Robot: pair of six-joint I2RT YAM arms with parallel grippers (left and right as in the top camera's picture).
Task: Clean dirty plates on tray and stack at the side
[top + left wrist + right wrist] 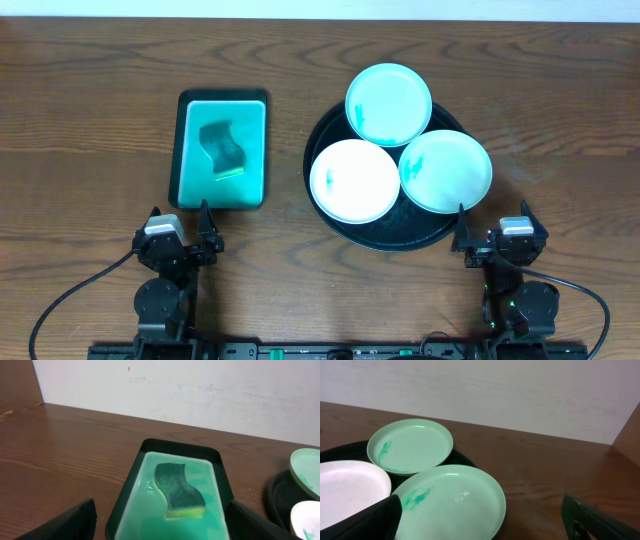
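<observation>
Teal smears mark the far plate (388, 104) and the right-hand plate (445, 170), while the whiter plate (355, 181) looks almost clean from above. All three sit close-packed on the black tray (392, 238), rims touching or overlapping, none yet stacked at the side. The right gripper (495, 218) hangs just beside the tray's near edge, fingers spread wide, and the right-hand plate lies directly ahead of it — round and shallow, so no axis matters, only its thin glossy rim. The left gripper (180, 215), open less wide, faces the sponge (177, 490), a green scouring face on yellow foam, lying straight ahead in the wet teal dish (184, 150) with its wavy long axis running away from the fingers. By this layout the left arm suits the sponge and the right suits the plates. The wood table (90, 120) is matte and grained.
</observation>
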